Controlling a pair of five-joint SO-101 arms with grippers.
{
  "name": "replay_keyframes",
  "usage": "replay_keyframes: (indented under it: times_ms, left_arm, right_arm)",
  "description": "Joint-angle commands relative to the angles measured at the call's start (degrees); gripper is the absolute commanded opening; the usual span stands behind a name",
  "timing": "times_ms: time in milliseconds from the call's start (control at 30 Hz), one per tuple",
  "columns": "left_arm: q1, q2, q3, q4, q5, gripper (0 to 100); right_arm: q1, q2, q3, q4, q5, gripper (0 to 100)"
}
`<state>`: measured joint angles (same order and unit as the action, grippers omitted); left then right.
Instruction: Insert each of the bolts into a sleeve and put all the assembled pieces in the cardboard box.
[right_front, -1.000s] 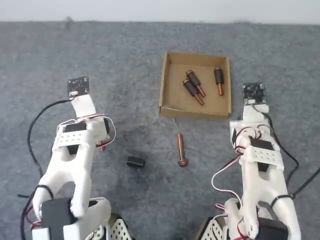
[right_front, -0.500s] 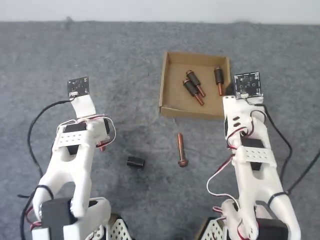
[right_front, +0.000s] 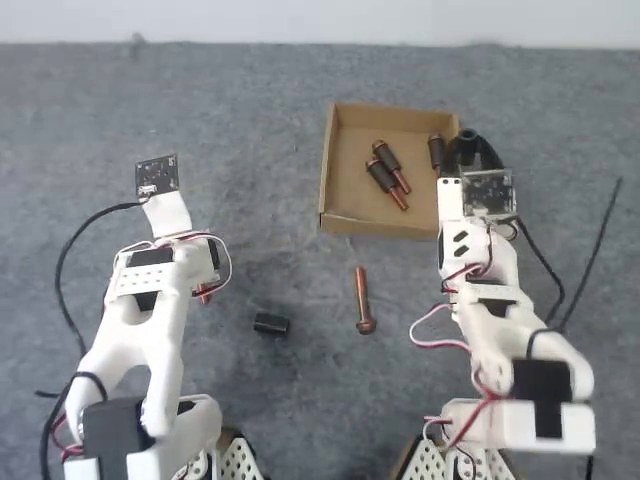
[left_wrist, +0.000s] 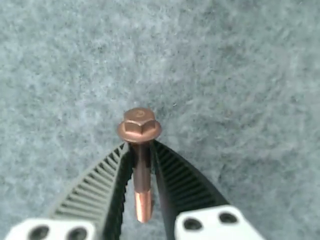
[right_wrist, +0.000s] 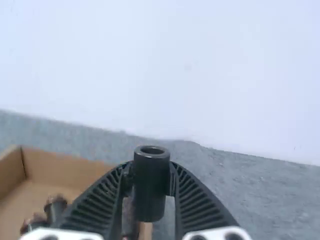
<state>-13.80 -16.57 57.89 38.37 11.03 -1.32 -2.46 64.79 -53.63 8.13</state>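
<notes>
Firmly, the left gripper (left_wrist: 141, 160) is clamped on a copper bolt (left_wrist: 139, 127), its head poking past the fingertips, at centre-left of the high view. The right gripper (right_wrist: 150, 187) clasps a black sleeve (right_wrist: 151, 167) by the right rim of the cardboard box (right_front: 338, 214), upper right of centre. Three assembled pieces (right_front: 386, 172) lie inside. Below the box, a loose bolt (right_front: 363, 298) and a loose sleeve (right_front: 271, 324) rest apart on the grey table (right_front: 240, 120).

White arms (right_front: 150, 330), black ribbed hands (left_wrist: 141, 150)
</notes>
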Motion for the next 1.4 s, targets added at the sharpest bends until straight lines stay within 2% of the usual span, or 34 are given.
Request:
replay_keyframes:
  times_ms: [0,100,333,533,933,1367]
  left_arm:
    - [-0.35,-3.08,-0.66,-1.32,0.0,1]
    - [-0.35,-3.08,-0.75,-1.32,0.0,1]
    - [-0.35,-3.08,-0.48,-2.55,0.0,1]
    - [-0.35,-3.08,-0.48,-2.55,0.0,1]
    - [-0.35,-3.08,-0.66,-2.55,0.0,1]
    - [-0.35,-3.08,-0.66,-2.55,0.0,1]
  right_arm:
    - [-0.66,4.0,-3.34,-9.54,-5.71,0.6]
    - [-0.84,7.78,-3.78,-14.29,-6.77,0.6]
    - [-6.55,11.56,0.44,-20.79,-6.95,0.6]
    - [-13.93,11.56,6.07,-24.04,-13.98,0.6]
    - [-21.93,11.56,15.82,-24.13,-14.15,0.6]
    - [-27.91,11.65,30.15,-39.52,-13.89,0.6]
